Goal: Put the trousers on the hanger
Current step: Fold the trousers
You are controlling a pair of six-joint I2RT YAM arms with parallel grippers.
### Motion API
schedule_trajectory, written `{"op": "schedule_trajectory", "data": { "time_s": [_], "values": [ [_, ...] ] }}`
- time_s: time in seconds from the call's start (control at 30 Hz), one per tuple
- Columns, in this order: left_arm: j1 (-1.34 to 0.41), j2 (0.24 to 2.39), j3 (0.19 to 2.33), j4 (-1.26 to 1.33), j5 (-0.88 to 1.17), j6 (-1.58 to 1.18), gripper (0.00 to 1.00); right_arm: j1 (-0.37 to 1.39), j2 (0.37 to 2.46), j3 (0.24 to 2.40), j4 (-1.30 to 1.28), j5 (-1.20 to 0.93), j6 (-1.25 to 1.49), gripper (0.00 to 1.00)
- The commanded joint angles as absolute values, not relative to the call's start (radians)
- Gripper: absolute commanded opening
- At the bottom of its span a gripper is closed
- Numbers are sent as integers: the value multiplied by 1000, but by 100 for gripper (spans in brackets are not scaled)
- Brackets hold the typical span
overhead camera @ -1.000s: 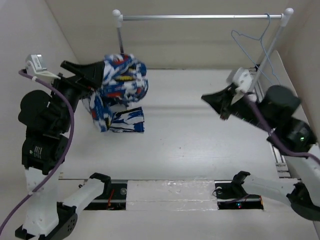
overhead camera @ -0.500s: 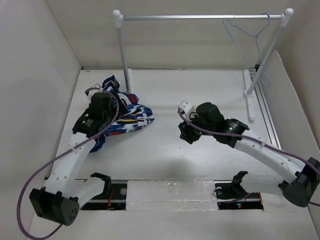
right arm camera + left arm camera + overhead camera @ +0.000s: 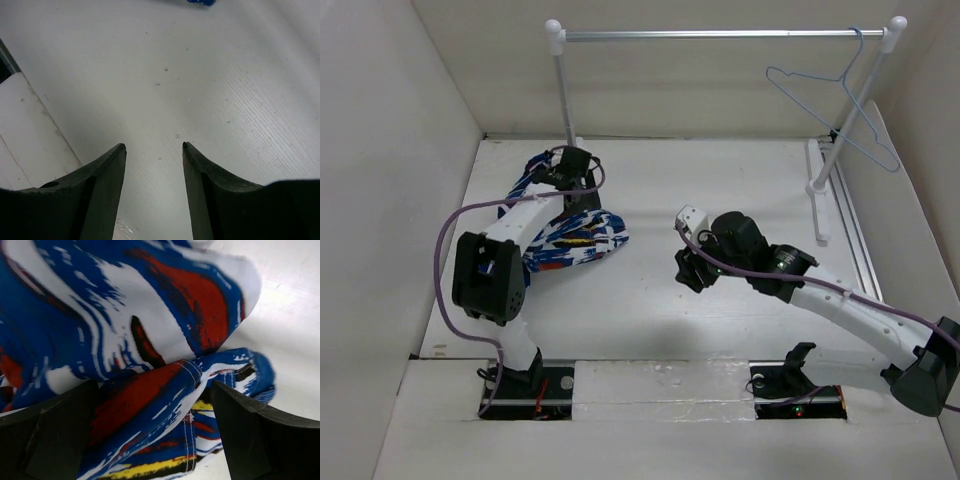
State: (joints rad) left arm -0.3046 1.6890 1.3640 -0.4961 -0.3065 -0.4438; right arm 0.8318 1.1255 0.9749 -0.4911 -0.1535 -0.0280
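Left hand straddling trousers, hanger on rail

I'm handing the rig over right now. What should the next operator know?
Left gripper: open, jaws straddling a fold of the trousers, not closed on it.
Right gripper: open and empty, over bare table.
Trousers: bunched on the table's left side.
Hanger: bare, hooked on the rail at its right end.
Done: nothing is on the hanger yet.
Left: grasp the trousers, fetch the hanger, drape them over it.
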Motion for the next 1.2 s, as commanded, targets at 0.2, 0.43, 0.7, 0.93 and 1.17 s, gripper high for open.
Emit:
{"op": "schedule_trajectory", "data": {
  "time_s": [0.2, 0.43, 0.7, 0.93, 1.17],
  "values": [
    [-322, 1803, 1401, -552, -301, -327, 29, 842, 1101, 971, -448, -140, -20, 55],
    [-322, 1579, 1339, -577, -140, -367, 0, 842, 1118, 942, -414, -130, -20, 55],
    [-340, 1223, 1179, -496, 604, -356, 2, 833, 1261, 1049, -440, -54, -31, 80],
    [-604, 1253, 902, -502, 592, -259, 99, 753, 1338, 1120, -474, -43, -2, 92],
    [-579, 1288, 1055, -457, 456, -324, 99, 704, 1276, 968, -443, -89, 64, 94]
  ]
}}
